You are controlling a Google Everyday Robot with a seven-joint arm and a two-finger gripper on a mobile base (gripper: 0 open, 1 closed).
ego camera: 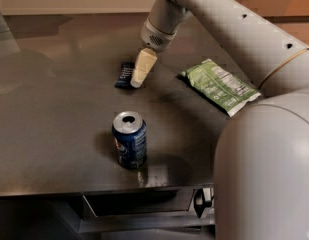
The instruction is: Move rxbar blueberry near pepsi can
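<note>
Arm (234, 29) stretches from right, pincer (139, 79) angled downward at upper centre.

One counter (54, 114) carries three loose things, each of a different kind. Cans: one, the pepsi can (129, 140), upright toward the front edge. Snack bars: one, the rxbar blueberry (124, 75), flat and dark, farther back. Bags: one, a green chip bag (219, 85), lying flat on the right side of the view. Two of the three are flat wrappers and one is a standing can. Robot arms: one, a pale arm (219, 14) coming in from the right of the view. It ends in one pincer (138, 81), which is down at the right end of the rxbar blueberry, covering part of it.
</note>
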